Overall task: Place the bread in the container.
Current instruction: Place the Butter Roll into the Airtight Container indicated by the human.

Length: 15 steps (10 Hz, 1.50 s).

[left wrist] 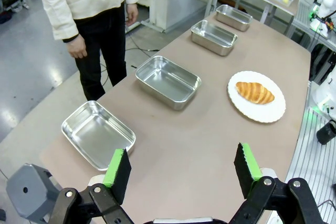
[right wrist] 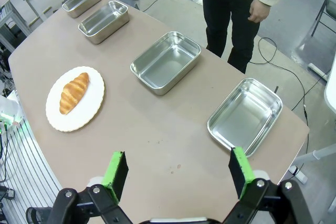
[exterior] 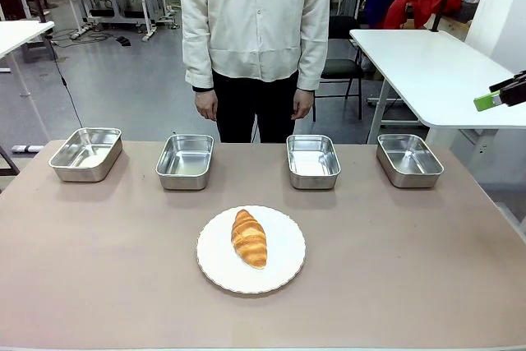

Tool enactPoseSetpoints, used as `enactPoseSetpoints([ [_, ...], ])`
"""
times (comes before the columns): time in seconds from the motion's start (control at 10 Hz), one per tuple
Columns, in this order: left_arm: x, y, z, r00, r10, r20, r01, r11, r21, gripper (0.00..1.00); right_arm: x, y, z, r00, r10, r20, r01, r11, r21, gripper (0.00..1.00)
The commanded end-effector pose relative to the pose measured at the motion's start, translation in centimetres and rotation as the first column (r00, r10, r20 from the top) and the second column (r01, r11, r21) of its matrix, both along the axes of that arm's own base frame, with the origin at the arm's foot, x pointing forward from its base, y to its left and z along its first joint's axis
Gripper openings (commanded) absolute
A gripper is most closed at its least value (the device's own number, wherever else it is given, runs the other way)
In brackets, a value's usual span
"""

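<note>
While on its plate (exterior: 283,259), bread (exterior: 249,238) before containers (exterior: 313,160)

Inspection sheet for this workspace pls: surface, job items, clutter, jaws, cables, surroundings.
Surface: brown table, bare apart from the job's things.
Job's things: bread lies on the white plate, near side, mid-table. Four steel trays in a row along the far side, all empty.
Clutter: nothing seen.
Grippers: left gripper jaws open, nothing between them. Right gripper jaws open, nothing between them. Both above the table, clear of the things on it.
Cables: black cable on the floor beyond the table; none on the table.
Surroundings: person standing at the far side, hands down; white desk behind.
</note>
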State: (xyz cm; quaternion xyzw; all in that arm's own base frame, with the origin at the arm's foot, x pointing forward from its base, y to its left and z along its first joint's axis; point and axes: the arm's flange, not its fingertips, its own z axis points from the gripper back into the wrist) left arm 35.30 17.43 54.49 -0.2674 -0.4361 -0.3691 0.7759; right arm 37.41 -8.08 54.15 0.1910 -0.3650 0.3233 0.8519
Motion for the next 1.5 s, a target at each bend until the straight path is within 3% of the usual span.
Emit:
enactPoseSetpoints([
  [0.0, -0.10, -0.10, 0.02, 1.000, -0.009, 0.011, 0.009, 1.000, 0.000, 1.00, 0.03, -0.05, -0.16, 1.000, 0.013, 0.012, -0.013, 1.000, 0.012, 1.00],
  [1.4, -0.10, -0.10, 0.02, 1.000, -0.009, 0.011, 0.009, 1.000, 0.000, 1.00, 0.03, -0.05, -0.16, 1.000, 0.013, 0.012, -0.013, 1.000, 0.012, 1.00],
])
